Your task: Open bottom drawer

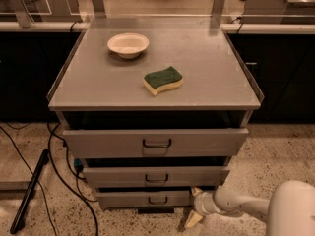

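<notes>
The bottom drawer (125,199) is the narrowest grey front, lowest on the cabinet, with a small dark loop handle (157,199) at its centre. It stands slightly back under the middle drawer (113,176) and the wide top drawer (98,142). My gripper (193,215) is low at the drawer's right end, near the floor, reaching in from the lower right on a white arm (246,206). It is to the right of the handle, not on it.
On the cabinet top (88,82) lie a white bowl (128,44) and a green-and-yellow sponge (163,79). Black cables (56,156) and a dark rod (29,191) lie on the floor at the left. Dark counters flank the cabinet.
</notes>
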Controlling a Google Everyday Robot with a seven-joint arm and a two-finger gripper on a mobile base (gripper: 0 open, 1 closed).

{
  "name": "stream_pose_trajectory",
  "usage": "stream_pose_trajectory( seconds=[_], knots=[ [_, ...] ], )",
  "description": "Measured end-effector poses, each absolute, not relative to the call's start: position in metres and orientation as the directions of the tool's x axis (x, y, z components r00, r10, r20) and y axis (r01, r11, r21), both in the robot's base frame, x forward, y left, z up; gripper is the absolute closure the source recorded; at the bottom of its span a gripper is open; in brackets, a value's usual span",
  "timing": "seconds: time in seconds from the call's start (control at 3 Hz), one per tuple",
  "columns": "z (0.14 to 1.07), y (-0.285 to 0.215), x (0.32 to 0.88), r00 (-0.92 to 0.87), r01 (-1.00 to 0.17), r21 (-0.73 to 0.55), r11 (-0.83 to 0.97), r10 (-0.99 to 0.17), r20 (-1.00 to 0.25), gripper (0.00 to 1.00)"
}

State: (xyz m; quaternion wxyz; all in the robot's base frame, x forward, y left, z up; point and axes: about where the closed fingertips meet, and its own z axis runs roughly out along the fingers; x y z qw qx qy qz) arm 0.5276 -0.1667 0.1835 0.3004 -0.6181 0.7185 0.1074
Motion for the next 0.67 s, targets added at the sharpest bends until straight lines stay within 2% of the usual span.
stream_pose_trajectory(
  seconds=[0.67],
  knots=[
    [0.1725, -0.1643, 0.5380, -0.073, -0.962, -0.182, 0.203, -0.835, -0.545, 0.00]
  ],
)
